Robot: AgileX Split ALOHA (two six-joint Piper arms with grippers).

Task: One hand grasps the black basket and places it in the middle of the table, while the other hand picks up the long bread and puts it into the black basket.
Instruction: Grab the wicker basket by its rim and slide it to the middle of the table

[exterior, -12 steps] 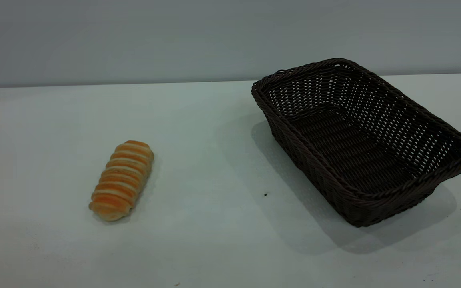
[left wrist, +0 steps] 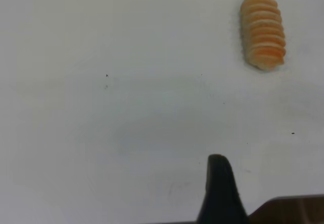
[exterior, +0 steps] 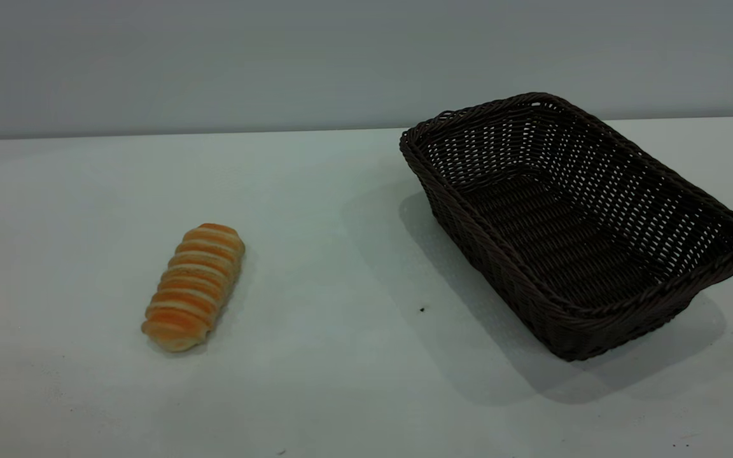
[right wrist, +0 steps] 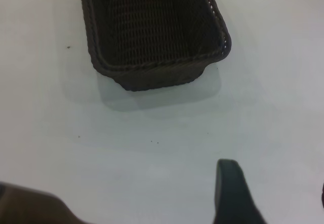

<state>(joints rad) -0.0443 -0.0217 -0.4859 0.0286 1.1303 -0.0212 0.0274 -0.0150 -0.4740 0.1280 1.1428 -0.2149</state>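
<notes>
Neither pincer appears in the exterior view; each wrist view shows one dark fingertip, left pincer and right pincer, so I cannot tell their state. On the table, the long bread lies at 8 o'clock, well apart from the empty black basket at 3 o'clock. Risk: a one-sided rim grasp could tip the basket.

Exterior view: low, oblique across table, covers long bread and black basket. Left wrist view looks down, shares bread. Right wrist view looks down, shares basket.
</notes>
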